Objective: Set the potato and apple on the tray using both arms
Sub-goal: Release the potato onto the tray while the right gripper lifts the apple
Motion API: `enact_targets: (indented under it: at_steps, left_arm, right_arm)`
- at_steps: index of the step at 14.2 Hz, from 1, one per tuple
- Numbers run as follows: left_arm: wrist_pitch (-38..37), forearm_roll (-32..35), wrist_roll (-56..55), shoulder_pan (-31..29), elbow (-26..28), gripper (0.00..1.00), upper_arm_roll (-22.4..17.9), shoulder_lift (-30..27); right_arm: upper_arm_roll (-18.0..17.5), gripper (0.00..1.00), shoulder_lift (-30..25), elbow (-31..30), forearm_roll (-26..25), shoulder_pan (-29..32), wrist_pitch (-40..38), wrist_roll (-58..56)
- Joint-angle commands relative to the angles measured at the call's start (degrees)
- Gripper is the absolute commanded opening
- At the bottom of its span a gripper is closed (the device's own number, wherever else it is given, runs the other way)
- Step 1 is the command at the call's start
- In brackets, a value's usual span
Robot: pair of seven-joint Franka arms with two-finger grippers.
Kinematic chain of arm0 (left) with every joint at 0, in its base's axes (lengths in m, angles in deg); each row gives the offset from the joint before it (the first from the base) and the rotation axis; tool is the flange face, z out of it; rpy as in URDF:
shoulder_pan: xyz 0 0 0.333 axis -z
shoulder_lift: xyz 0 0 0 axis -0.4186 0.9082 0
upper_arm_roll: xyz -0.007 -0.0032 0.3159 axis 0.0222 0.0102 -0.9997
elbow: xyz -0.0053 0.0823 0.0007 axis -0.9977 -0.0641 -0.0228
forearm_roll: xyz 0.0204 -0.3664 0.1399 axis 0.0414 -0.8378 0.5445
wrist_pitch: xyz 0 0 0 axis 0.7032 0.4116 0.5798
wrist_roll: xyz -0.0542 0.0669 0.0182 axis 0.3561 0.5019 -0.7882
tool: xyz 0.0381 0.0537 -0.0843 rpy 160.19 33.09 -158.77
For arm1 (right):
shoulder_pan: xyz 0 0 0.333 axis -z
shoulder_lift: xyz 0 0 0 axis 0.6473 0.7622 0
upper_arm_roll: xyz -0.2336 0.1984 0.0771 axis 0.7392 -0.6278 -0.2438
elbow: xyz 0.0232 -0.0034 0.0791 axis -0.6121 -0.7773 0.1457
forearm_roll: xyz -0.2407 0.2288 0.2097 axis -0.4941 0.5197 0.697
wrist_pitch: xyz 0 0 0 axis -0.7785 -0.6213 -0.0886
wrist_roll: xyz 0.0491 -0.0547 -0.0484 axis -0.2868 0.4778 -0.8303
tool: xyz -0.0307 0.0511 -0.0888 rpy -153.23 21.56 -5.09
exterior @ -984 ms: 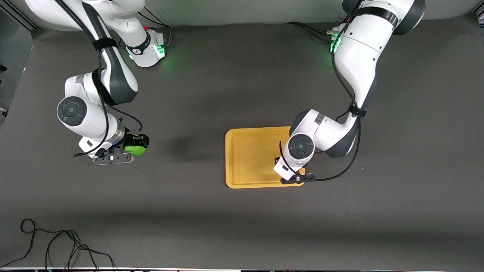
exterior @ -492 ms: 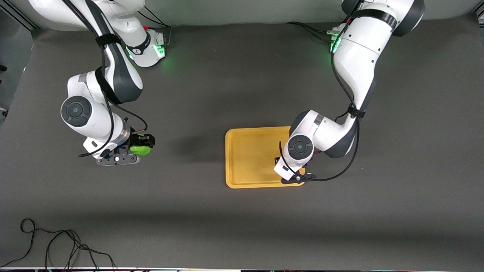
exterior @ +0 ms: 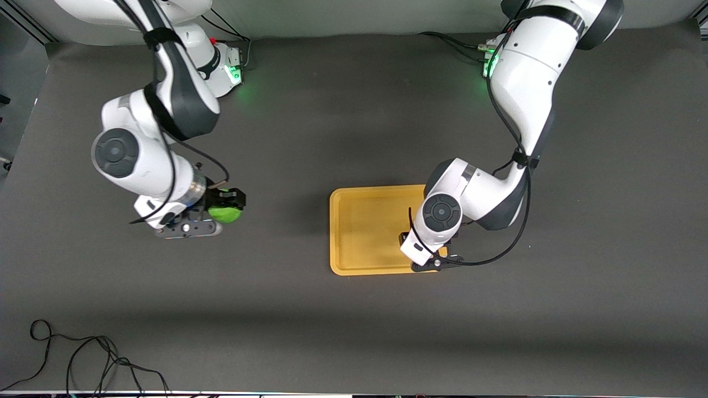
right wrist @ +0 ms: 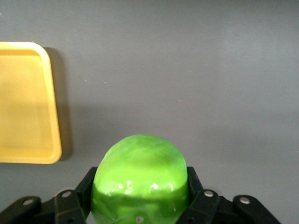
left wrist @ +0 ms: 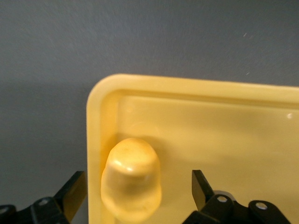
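The yellow-orange tray point(exterior: 365, 229) lies on the dark table. My left gripper point(exterior: 434, 255) hangs low over the tray's corner nearest the front camera at the left arm's end. In the left wrist view the potato point(left wrist: 132, 179) lies in the tray point(left wrist: 210, 126) beside the rim at that corner. The left gripper point(left wrist: 138, 186) is open, with a gap between each finger and the potato. In the front view the left wrist hides the potato. My right gripper point(exterior: 228, 209) is shut on the green apple point(exterior: 225, 213) and holds it above the bare table toward the right arm's end, apart from the tray. The apple point(right wrist: 140, 177) fills the right gripper point(right wrist: 140, 189).
A loose black cable point(exterior: 83, 359) lies on the table at the corner nearest the front camera at the right arm's end. The tray's edge point(right wrist: 25, 102) shows in the right wrist view, with bare dark table between it and the apple.
My right arm has carried the apple toward the tray. My left arm has stayed over the tray's corner, barely shifting.
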Motion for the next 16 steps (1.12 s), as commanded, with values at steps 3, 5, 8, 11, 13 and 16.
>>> enact_targets:
  at_steps: [3,5,8,11,13,16]
  left_arm:
    - [-5.3,5.4,1.5,-0.4,-3.0,1.0,0.1,-4.7]
    - [-5.7,5.4,5.7,-2.1,-3.2,1.0,0.1,-6.4]
    - [-8.5,5.0,8.5,-4.5,-3.2,1.0,0.2,-9.7]
    - [-13.0,5.1,9.0,-6.0,-5.7,1.0,0.2,-12.1]
    - [-18.4,5.2,12.1,-7.3,-7.8,1.0,0.2,-13.7]
    - [-22.9,4.1,19.8,-11.2,-9.0,1.0,0.2,-17.0]
  right_arm:
    - [0.4,0.46,6.8,9.9,0.6,-5.4,-1.2,10.0]
    - [0.4,0.46,8.2,11.6,0.7,-6.5,-1.2,12.2]
    - [0.1,0.45,10.0,13.6,0.8,-7.2,-1.0,15.1]
    - [-0.2,0.44,13.6,16.6,0.8,-11.2,-0.4,18.2]
    - [-0.3,0.44,17.3,20.7,2.6,-13.4,-0.4,21.5]
    - [-0.2,0.44,23.3,25.7,4.3,-17.6,3.1,24.9]
